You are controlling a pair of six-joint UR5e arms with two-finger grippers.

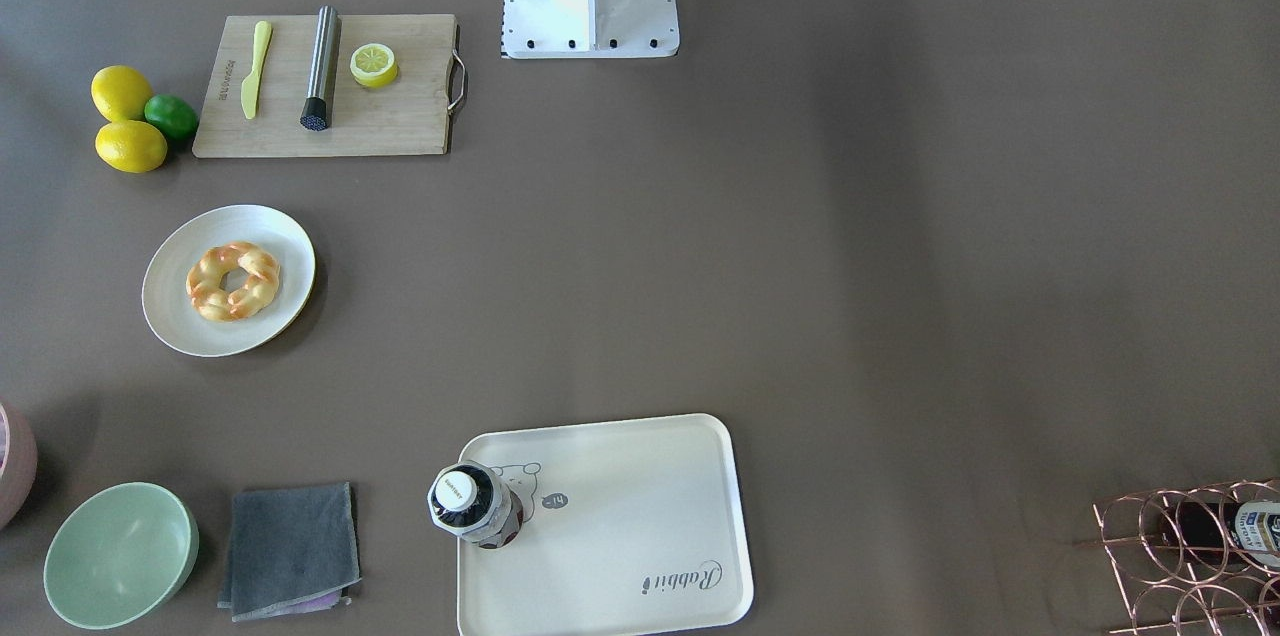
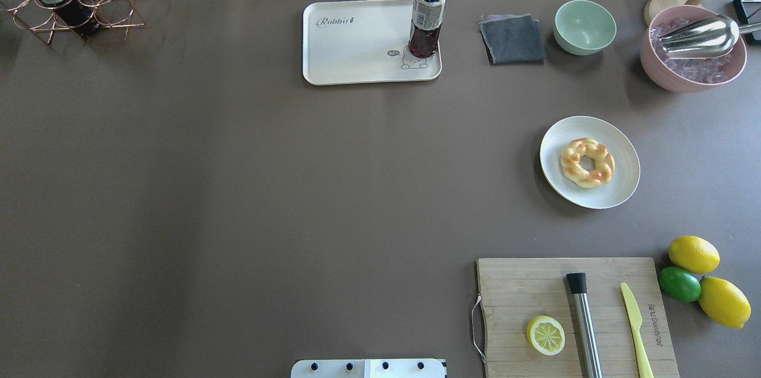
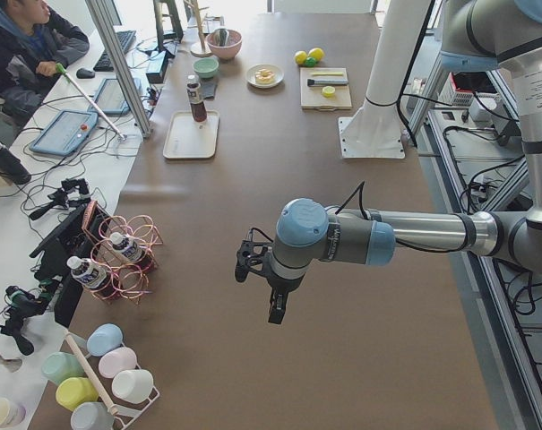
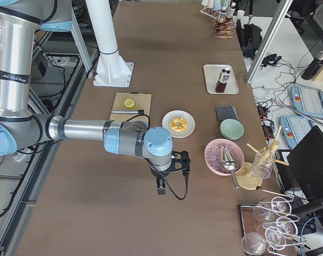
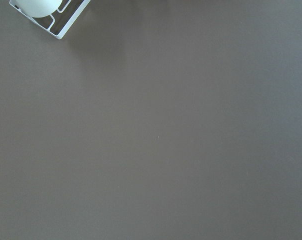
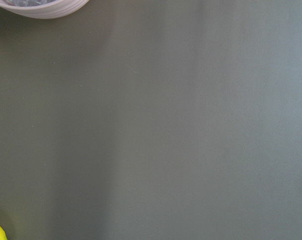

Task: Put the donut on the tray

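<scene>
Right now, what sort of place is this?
Probably a robotics lab staged as a kitchen: a left arm and right arm over a long table, an operator at a cluttered desk, and props like a donut on a plate and a tray.

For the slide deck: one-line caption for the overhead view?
Donut on round plate at right; tray at top centre holds only a bottle.
</scene>
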